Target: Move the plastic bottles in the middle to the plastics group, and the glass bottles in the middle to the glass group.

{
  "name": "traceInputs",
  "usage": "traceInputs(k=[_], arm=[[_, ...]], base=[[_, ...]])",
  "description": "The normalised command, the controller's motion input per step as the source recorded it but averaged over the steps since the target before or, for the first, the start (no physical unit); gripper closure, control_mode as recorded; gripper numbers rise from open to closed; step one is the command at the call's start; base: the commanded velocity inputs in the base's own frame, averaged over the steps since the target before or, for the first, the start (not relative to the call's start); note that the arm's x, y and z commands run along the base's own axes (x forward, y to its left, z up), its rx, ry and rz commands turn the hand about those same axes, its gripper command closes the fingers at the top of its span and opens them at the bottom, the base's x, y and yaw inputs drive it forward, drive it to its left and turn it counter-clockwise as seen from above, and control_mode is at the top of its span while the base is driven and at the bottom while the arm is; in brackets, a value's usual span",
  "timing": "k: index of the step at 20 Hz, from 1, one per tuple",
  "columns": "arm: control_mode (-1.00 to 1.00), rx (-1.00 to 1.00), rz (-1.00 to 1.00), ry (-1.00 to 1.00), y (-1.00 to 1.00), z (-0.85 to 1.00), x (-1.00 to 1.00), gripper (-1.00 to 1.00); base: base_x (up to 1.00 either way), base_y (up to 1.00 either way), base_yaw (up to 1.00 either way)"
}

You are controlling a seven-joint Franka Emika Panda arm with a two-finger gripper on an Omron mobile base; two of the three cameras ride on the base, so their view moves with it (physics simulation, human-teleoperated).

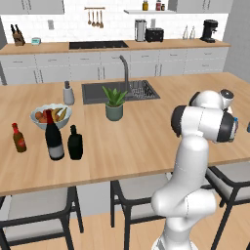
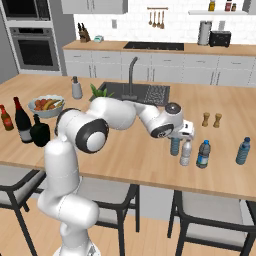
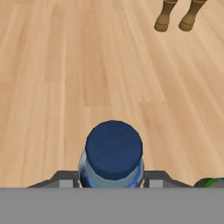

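A blue-tinted plastic water bottle [image 3: 113, 157] is being grasped by the end effector [image 3: 112, 178], whose fingers [image 3: 65, 180] are being pressed against the bottle just below its dark blue cap, one on each side; the grip is high on the neck, probably so that the bottle hangs upright when it is lifted. In the right base view the end effector [image 2: 176, 134] is being held above the bottle [image 2: 175, 145] on the wooden bench [image 2: 130, 155], with a clear-whitish bottle [image 2: 186, 152] just beside it and a blue-labelled bottle [image 2: 203, 154] next along. The plastic bottles right beside the end effector are being treated as part of the plastics group, so the held bottle is already there, to be set down. At the far left, the squat black bottle [image 1: 74, 143] is standing beside the wine bottle [image 1: 53, 135] and near the sauce bottle [image 1: 19, 138], so the glass appears already sorted.
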Motion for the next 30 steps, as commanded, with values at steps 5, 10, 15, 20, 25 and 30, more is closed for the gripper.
traceInputs(k=[5, 10, 15, 20, 25, 30], arm=[[-1.0, 0.0, 0.05, 0.0, 0.27, 0.13, -0.04, 1.0], [-1.0, -0.01, 0.03, -0.01, 0.21, -0.07, -0.03, 1.0], [-1.0, -0.01, 0.02, -0.12, 0.1, -0.24, 0.0, 1.0], [-1.0, 0.0, 0.0, -0.09, 0.0, -0.37, -0.01, 1.0], [-1.0, 0.0, 0.0, 0.0, 0.0, 0.02, -0.01, 1.0], [-1.0, 0.0, 0.0, 0.0, 0.0, 0.03, -0.01, 1.0]], base=[[0.0, 0.0, 0.0], [0.0, 0.0, 0.0], [0.0, 0.0, 0.0], [0.0, 0.0, 0.0], [0.0, 0.0, 0.0], [0.0, 0.0, 0.0]])
